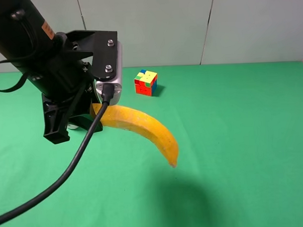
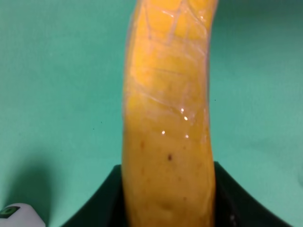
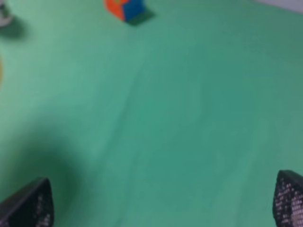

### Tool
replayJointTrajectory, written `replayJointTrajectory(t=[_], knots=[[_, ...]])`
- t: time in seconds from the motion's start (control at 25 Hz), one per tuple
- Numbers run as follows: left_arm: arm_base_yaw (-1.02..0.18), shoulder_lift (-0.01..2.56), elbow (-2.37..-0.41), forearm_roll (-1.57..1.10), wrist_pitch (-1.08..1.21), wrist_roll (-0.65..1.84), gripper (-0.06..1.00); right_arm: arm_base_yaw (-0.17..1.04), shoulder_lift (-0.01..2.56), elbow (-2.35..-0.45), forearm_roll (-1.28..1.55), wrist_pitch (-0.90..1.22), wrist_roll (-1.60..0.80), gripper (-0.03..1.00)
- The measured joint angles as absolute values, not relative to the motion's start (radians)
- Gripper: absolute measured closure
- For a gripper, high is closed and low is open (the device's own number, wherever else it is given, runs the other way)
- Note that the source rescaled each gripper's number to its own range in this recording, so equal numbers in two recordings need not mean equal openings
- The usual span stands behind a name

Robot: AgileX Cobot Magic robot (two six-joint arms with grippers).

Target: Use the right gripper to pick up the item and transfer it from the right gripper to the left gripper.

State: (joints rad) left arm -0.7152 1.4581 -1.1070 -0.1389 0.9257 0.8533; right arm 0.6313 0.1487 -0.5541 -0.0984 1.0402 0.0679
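The curved yellow banana (image 1: 142, 128) hangs in the air above the green table, held at its left end by my left gripper (image 1: 93, 110). In the left wrist view the banana (image 2: 168, 118) fills the middle, with the black fingers (image 2: 102, 203) pressed on both its sides. My right gripper (image 3: 165, 198) is open and empty above bare green cloth; only its two fingertips (image 3: 28, 203) show. The right arm is out of the exterior view.
A multicoloured puzzle cube (image 1: 146, 82) stands at the back middle of the green table (image 1: 243, 139); it also shows in the right wrist view (image 3: 125, 7). A white bottle (image 2: 19, 215) stands under the left arm. A thick black cable (image 1: 59, 178) trails to the front left.
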Motion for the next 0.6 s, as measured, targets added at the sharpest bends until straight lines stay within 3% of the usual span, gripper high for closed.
replayJointTrajectory(t=[0.6], knots=[[-0.715, 1.458, -1.107, -0.142, 0.924, 0.854, 0.94, 0.631, 0.083, -0.487, -0.051, 1.027, 0.048, -0.03]])
